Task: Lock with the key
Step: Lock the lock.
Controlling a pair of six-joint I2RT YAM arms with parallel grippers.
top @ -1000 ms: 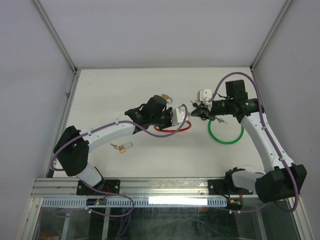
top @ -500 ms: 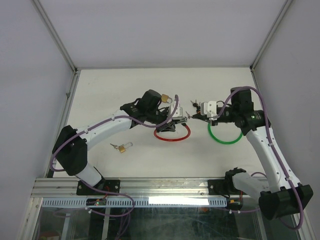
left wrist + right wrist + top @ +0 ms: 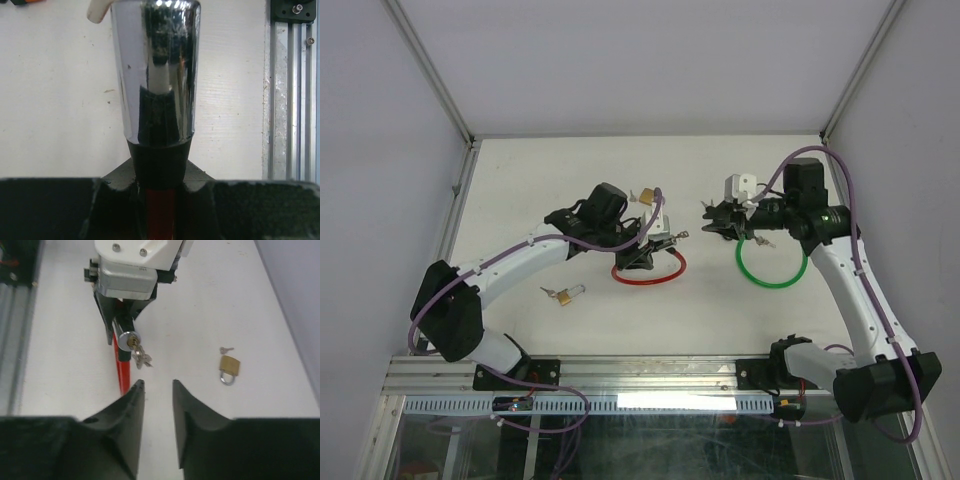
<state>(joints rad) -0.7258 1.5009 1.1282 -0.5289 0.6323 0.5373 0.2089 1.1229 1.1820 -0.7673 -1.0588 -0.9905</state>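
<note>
1. Clamping the lock [image 3: 155,75] firmly in the left gripper [image 3: 658,243]; chrome barrel standing straight up between the black fingers [image 3: 115,172] in the left wrist view.
2. Holding that lock near the middle of the table [image 3: 540,180], keyhole end turned toward the right arm.
3. Seeing the key [image 3: 141,358] seated in the lock's round face, with a second small key dangling just beneath it.
4. Trailing a red cable [image 3: 650,276] down from the lock into a loop hanging below the left gripper.
5. Over to the right gripper [image 3: 156,385]: fingers [image 3: 127,415] parted by a narrow gap, gripping nothing.
6. Pointing straight at the key from close by, yet clear of it, with bare table showing between fingertips and key.
7. Spotting a green ring [image 3: 770,287] lying flat on the table under the right arm.
8. Noting a brass padlock [image 3: 229,367] with a tiny key beside it, lying on the table just beyond the left gripper.
9. Catching one more small padlock [image 3: 563,295] on the near side, beside the left arm, well apart from the action.
</note>
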